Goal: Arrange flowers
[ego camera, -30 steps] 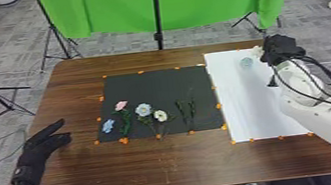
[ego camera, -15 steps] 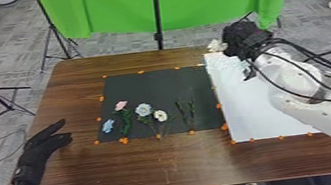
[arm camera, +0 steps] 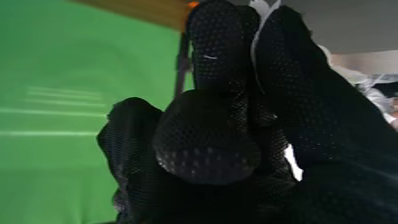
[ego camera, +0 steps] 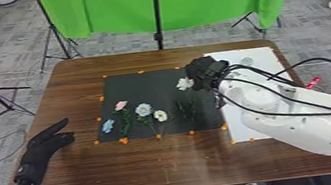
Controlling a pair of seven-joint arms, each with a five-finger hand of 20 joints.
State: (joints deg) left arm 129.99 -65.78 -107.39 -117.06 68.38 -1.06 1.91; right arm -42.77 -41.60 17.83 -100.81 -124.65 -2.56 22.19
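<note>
In the head view my right hand is over the upper right part of the black mat, with a white flower held at its left side. In the right wrist view my right hand has its thumb and fingers closed together, and a sliver of white petal shows between the fingertips. On the mat lie a pink flower, a small blue flower, a pale blue flower, a cream flower and green stems. My left hand rests open left of the mat.
A white board lies right of the mat, partly under my right arm, with a small pale green object near its far end. Orange markers line the mat and board. A green cloth hangs beyond the brown table.
My right hand has moved left from above the white board to the black mat, carrying the white flower. The left hand and the flowers lying on the mat stay where they were.
</note>
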